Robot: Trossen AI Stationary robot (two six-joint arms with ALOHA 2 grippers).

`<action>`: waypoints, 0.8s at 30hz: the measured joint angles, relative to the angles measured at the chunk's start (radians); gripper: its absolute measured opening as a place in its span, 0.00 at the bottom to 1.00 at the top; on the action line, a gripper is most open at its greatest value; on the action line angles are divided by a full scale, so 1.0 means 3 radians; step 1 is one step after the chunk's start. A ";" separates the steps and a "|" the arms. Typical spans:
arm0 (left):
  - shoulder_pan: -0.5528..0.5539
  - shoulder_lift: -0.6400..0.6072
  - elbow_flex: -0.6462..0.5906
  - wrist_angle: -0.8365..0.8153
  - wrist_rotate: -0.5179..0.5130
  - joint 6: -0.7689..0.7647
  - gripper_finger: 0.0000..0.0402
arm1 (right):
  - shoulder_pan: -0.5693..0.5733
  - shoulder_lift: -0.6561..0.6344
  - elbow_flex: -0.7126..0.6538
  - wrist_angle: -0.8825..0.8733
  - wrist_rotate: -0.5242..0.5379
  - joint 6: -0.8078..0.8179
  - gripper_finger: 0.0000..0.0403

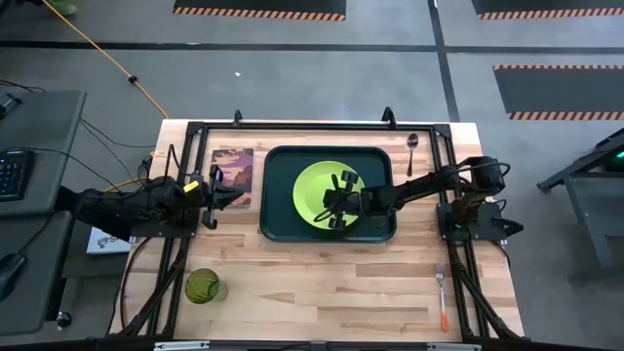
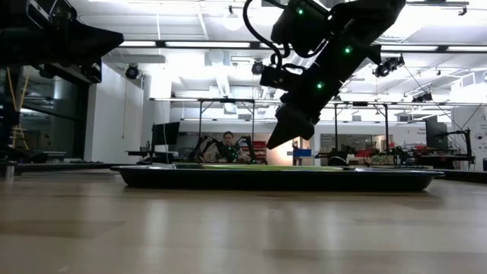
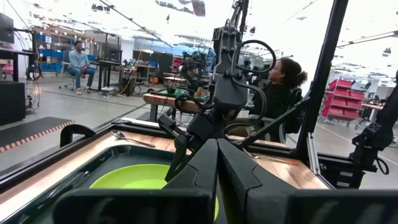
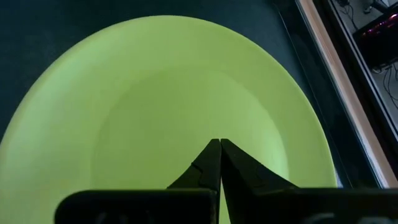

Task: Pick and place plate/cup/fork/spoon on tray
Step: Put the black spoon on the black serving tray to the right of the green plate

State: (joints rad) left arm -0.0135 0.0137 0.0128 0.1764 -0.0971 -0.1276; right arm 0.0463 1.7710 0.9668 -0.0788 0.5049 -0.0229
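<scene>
The lime-green plate [image 1: 317, 190] lies flat inside the dark tray [image 1: 278, 229] at the table's middle; it also shows in the right wrist view [image 4: 155, 93] and the left wrist view [image 3: 134, 177]. My right gripper [image 1: 334, 205] hangs shut and empty over the plate's right half, and the low view [image 2: 272, 144] shows it clear above the tray. My left gripper [image 1: 237, 195] is shut and empty just left of the tray, above the table. The dark-green cup [image 1: 204, 286] stands near the front left. The fork [image 1: 443, 292] lies at the front right. The spoon [image 1: 412, 146] lies beyond the tray's far right corner.
A picture card [image 1: 232, 175] lies on the table left of the tray, under my left arm's end. Black frame bars run along the table's left, right and far edges. Bare wood lies between the tray and the near edge. People sit in the room beyond the table.
</scene>
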 joint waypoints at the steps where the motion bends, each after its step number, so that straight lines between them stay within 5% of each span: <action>1: 0.0000 0.0000 0.0000 0.0000 0.0000 0.0000 0.01 | 0.0000 0.0000 0.0000 -0.0002 0.0000 -0.0002 0.00; 15: -0.0001 0.0000 0.0000 0.0001 0.0001 0.0000 0.01 | -0.0024 -0.0070 -0.0006 -0.0573 0.0154 0.0141 0.00; 24: 0.0000 0.0001 0.0000 -0.0001 -0.0006 0.0000 0.01 | -0.0144 -0.1225 -0.1239 -0.0162 0.0651 0.0841 0.00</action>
State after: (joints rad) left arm -0.0135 0.0139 0.0128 0.1762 -0.0988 -0.1276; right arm 0.0030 1.4034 0.5951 -0.1274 0.7003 0.2294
